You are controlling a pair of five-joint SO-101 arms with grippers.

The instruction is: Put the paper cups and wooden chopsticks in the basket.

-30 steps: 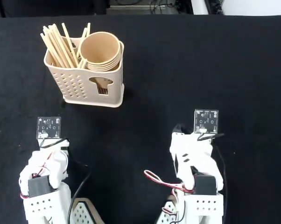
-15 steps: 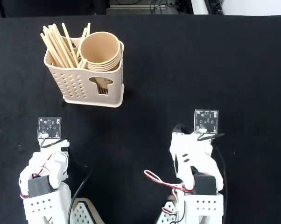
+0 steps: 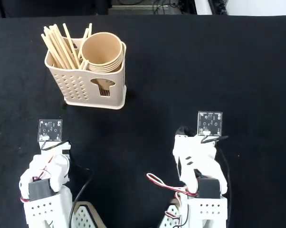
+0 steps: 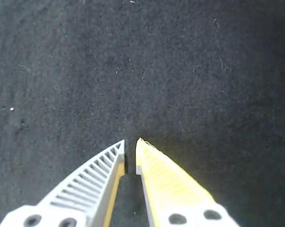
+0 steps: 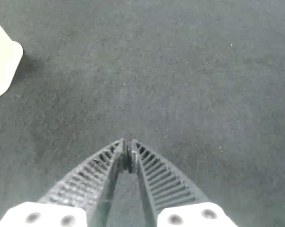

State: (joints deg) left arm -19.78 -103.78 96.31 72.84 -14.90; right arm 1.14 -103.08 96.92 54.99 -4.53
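While both arms sit folded at the near edge of the black counter [image 3: 204,66], the cream basket [image 3: 86,92] stands upright toward its far left, well apart from either arm. The paper cups [image 3: 102,50], nested in one stack, sit in the basket's right-hand part with the open mouth facing up. The wooden chopsticks [image 3: 60,42] stand bundled in the left-hand part, fanning out above the rim. The left pincer [image 4: 129,143] hangs over bare black cloth with its white and yellow fingers drawn together, tips all but touching and nothing between them. The right pincer [image 5: 127,144] is likewise closed tip to tip and empty, and a pale corner of the basket lies off to one side in the right wrist view.
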